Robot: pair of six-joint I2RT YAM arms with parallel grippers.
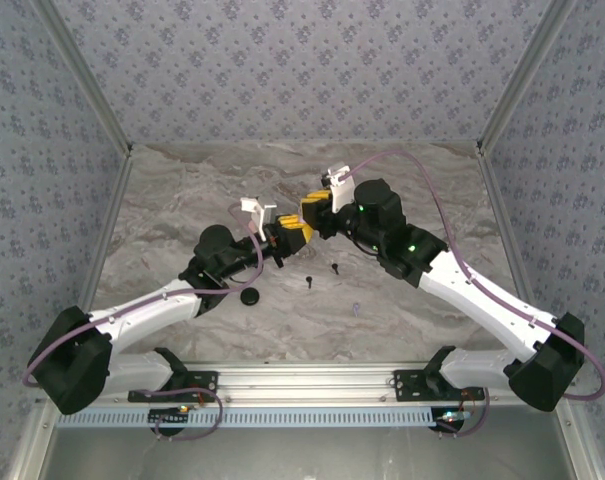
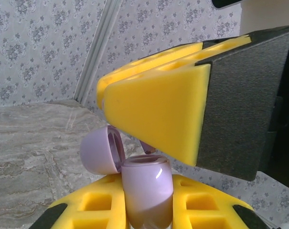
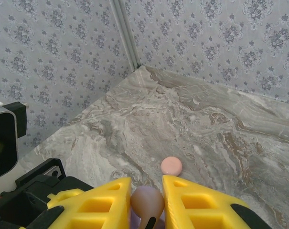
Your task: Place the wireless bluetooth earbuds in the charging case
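Observation:
A lavender charging case point(image 2: 146, 188) stands upright with its lid point(image 2: 100, 150) swung open to the left, and my left gripper point(image 2: 146, 202) is shut on its body. My right gripper point(image 3: 146, 187) is shut on a lavender earbud point(image 3: 147, 202). Its yellow fingers point(image 2: 154, 107) hover just above the open case, and the bud's stem point(image 2: 148, 146) pokes down close to the case's mouth. From above, the left gripper point(image 1: 288, 234) and the right gripper point(image 1: 313, 212) meet at mid-table. Two black earbuds point(image 1: 309, 280) point(image 1: 334, 267) lie on the table in front of them.
A black round disc point(image 1: 249, 296) lies by the left arm's forearm. A pale pink disc point(image 3: 171, 165) rests on the marble just beyond the right fingers. A tiny lavender piece point(image 1: 355, 307) lies nearer the front. Patterned walls point(image 1: 302, 60) close in three sides.

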